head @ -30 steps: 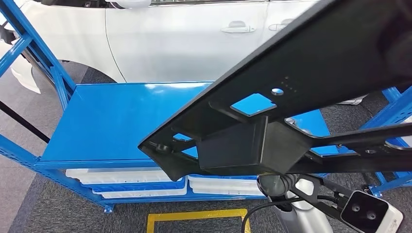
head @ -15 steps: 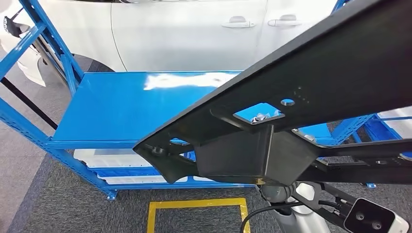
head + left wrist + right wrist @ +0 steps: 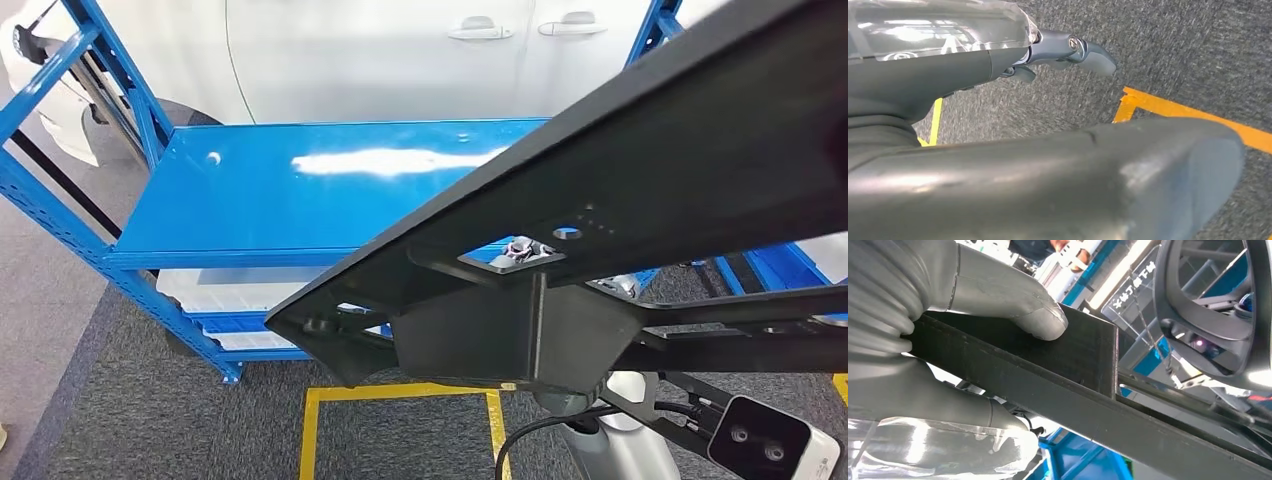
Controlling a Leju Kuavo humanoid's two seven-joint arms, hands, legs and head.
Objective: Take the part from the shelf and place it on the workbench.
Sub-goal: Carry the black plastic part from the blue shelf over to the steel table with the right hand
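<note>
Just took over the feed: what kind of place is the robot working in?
Probably a car plant or workshop: a white car stands behind a blue steel bench, yellow floor marking lies below, and the right hand grips a large black part.

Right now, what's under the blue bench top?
Under the blue bench top sit white trays on a lower blue shelf. The black part, held in the right hand, covers much of the view further right.
</note>
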